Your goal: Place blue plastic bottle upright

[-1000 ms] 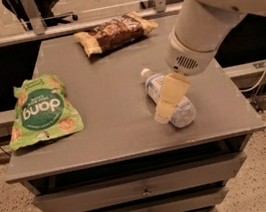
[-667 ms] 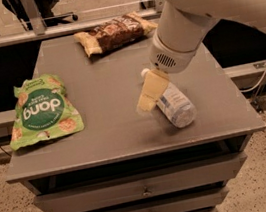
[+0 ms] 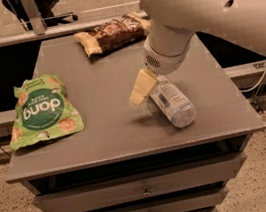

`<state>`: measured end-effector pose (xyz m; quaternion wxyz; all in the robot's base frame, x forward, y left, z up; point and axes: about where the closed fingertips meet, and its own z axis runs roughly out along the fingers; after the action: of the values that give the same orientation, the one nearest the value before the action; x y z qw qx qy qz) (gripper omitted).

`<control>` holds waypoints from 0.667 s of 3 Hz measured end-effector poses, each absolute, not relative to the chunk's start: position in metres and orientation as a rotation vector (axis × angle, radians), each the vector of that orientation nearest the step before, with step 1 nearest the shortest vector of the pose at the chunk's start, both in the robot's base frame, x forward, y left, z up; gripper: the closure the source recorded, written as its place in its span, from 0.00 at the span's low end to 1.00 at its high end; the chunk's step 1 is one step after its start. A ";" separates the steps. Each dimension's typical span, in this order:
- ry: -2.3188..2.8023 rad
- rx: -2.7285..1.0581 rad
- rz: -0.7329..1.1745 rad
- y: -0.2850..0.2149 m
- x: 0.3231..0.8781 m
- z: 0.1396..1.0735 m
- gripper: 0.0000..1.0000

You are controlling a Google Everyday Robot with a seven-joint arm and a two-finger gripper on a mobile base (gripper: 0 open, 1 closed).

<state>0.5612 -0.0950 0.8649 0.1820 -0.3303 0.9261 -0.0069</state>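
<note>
On the grey cabinet top (image 3: 111, 127), the cream hand (image 3: 141, 90) sits by the lying cylindrical blue plastic bottle (image 3: 174, 105); grip unclear.

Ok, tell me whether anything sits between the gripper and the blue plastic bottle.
Nothing visible. The gripper is right beside the lying blue plastic bottle; the green snack bag and brown snack packet lie well aside.

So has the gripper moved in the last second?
Yes. The gripper has shifted left from over the lying blue plastic bottle, toward the green snack bag.
</note>
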 end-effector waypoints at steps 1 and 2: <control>2.678 -0.837 -0.062 -0.102 0.567 0.854 0.00; 2.719 -0.773 -0.093 -0.104 0.569 0.849 0.15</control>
<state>0.5691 -0.1042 0.8490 0.1562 -0.2700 0.9496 -0.0324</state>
